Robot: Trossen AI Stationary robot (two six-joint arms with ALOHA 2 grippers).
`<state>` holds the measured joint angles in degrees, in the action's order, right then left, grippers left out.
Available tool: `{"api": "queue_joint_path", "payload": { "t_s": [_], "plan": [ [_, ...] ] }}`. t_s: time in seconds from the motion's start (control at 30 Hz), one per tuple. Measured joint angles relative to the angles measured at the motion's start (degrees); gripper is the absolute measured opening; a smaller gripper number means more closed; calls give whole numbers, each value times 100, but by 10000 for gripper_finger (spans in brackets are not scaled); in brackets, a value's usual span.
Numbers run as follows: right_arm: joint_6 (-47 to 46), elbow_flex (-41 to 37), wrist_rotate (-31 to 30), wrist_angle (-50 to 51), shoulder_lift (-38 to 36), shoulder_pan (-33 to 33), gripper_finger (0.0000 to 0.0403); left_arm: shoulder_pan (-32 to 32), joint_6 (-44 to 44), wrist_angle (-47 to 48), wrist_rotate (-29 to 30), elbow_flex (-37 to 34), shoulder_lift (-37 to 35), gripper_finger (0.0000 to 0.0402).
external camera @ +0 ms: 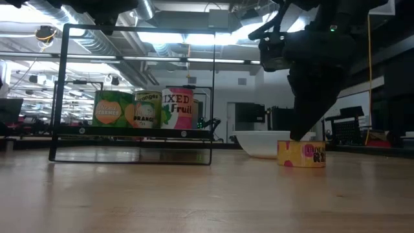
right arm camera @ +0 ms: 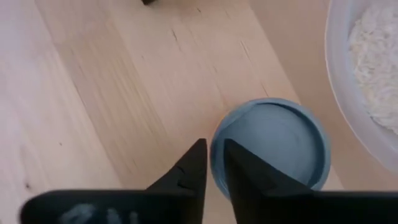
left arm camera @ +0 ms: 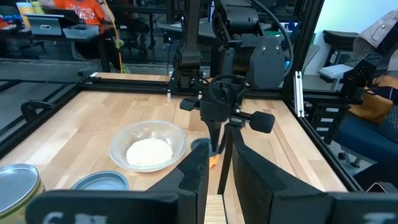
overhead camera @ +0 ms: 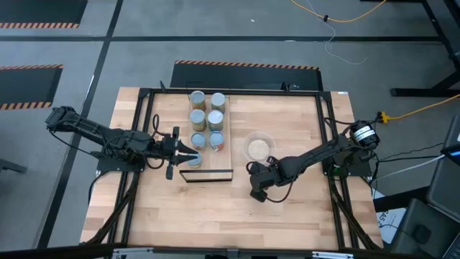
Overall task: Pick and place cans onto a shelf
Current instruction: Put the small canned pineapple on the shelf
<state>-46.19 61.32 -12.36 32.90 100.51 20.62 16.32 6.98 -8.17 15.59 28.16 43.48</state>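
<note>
Several cans (overhead camera: pixel 207 119) stand in two rows on the shelf (overhead camera: pixel 218 162), a raised light-wood board with a black frame (external camera: pixel 129 133). One more can (external camera: pixel 301 154), yellow-labelled with a pale-blue top (right arm camera: pixel 270 146), stands upright on the table. My right gripper (right arm camera: pixel 212 155) points steeply down over this can's rim, fingers a narrow gap apart, one over the top and one outside the wall. My left gripper (left arm camera: pixel 214 180) hovers above the shelf's near end (overhead camera: pixel 190 155), its fingers narrowly apart with nothing between them. My right gripper comes at the can's top rim (right arm camera: pixel 214 163) from above, one fingertip on either side of it. Whether either fingertip touches the rim I cannot tell. The can stands upright on the table.
A clear bowl (overhead camera: pixel 259 147) of white rice-like grains stands just beyond the can, close to my right gripper. Black frame rails (overhead camera: pixel 327 129) run along the table's sides. Bare wood lies between the shelf and the can and toward the near edge.
</note>
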Motion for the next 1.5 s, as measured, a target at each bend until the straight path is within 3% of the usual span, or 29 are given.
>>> {"api": "queue_joint_path", "payload": {
  "t_s": [0.2, 0.53, 0.97, 1.5],
  "plan": [
    [53, 2, -7, -148, -2, 0, 87, 0, 0, -1, 0, 0, 0, 64],
    [1795, 18, 181, -104, -17, -15, 89, 2, 0, 1, 0, 0, -2, 64],
    [3247, 750, -154, 2018, -26, 239, 90, 0, -8, 0, 0, 0, -1, 64],
    [4221, 0, -311, 927, -28, 282, 90, 2, -7, 1, -2, -2, 0, 64]
  ]
}}
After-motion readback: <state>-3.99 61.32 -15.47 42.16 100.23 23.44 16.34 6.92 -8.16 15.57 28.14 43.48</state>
